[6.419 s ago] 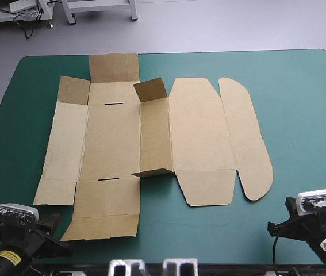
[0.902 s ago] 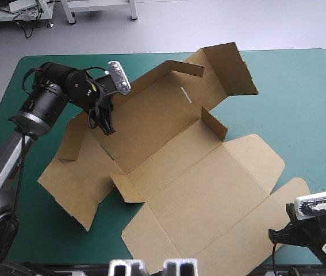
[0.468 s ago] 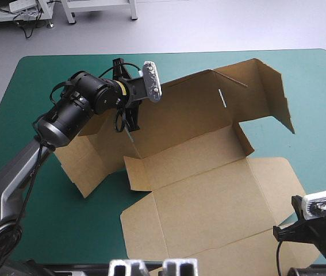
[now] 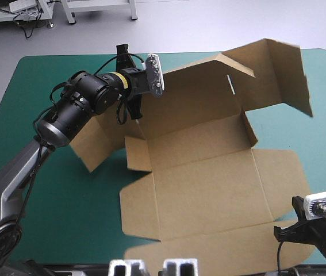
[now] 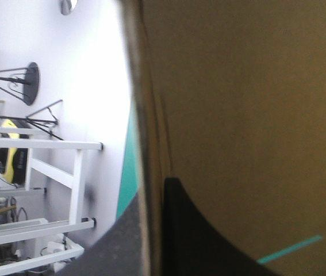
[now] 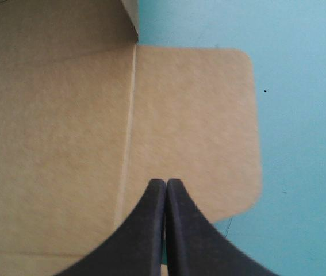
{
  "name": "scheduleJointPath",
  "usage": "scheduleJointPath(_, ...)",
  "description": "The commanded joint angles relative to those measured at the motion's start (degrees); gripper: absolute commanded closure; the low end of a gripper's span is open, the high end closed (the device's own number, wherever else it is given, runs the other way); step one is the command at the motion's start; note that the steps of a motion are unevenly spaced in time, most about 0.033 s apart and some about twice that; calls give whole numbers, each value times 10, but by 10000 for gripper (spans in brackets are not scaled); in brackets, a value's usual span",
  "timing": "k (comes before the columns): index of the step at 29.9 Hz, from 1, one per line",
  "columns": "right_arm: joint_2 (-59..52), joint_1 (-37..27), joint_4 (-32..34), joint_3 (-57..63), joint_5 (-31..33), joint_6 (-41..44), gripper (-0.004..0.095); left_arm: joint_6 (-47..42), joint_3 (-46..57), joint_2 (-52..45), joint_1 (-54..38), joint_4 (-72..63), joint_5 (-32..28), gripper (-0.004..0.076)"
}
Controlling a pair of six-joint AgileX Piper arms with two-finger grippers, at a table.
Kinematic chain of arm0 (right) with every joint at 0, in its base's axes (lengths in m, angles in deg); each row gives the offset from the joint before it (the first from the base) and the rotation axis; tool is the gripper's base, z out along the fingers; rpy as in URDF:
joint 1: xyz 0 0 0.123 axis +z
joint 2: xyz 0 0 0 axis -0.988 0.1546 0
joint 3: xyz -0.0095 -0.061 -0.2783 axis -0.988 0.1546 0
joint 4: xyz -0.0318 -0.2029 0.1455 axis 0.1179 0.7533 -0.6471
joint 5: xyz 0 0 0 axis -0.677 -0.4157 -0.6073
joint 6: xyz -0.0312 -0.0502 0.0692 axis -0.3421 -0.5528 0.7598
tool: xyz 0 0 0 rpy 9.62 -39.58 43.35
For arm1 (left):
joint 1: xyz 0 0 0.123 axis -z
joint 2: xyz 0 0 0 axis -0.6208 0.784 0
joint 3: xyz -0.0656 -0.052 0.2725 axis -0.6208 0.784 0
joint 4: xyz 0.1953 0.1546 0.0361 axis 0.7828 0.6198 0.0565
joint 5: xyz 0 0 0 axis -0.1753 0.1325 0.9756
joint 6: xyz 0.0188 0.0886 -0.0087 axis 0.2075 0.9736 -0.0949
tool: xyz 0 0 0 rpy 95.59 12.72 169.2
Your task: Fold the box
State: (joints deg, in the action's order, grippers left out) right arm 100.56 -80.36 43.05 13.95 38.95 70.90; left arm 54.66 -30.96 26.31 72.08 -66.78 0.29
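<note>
We find the left gripper all but closed on an edge of the brown box. The board's edge runs straight up between its two black fingers, with one finger against the brown face and the other on the far side of the sheet.

In the high view, the left arm reaches in from the left and holds a raised panel at the box's far left part, near the table's far edge. From that grip the far panels stand up off the teal-green cover, and a tall flap rises at the far right. The large near panels hang partly raised and reach toward the table's near edge.

The right gripper sits at the near right corner. Its fingers are pressed together in a pointed arch and hold nothing. A rounded flap of the box hangs raised just ahead of its tips. We cannot tell whether they touch it.
</note>
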Motion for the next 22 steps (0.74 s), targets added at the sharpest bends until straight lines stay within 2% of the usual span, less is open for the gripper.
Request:
scheduleJointPath(1, 6, 2, -2, -19, -32, 5, 921, 11, -19, -21, 5, 24, -81, 733)
scheduleJointPath(4, 6, 2, -2, -19, -32, 12, 921, 11, -19, -13, 5, 32, -84, 733)
scheduleJointPath(9, 6, 2, -2, -19, -31, 18, 921, 11, -15, -3, 5, 18, -47, 733)
scheduleJointPath(15, 6, 2, 2, -19, -37, 18, 921, 6, 27, -2, 5, 32, -64, 733)
scheduleJointPath(18, 14, 2, 2, -23, -48, 23, 921, -53, 60, -2, 5, 95, -110, 733)
scheduleJointPath(22, 59, 2, 2, -53, -53, 23, 921, -194, 104, -2, 5, 225, -174, 733)
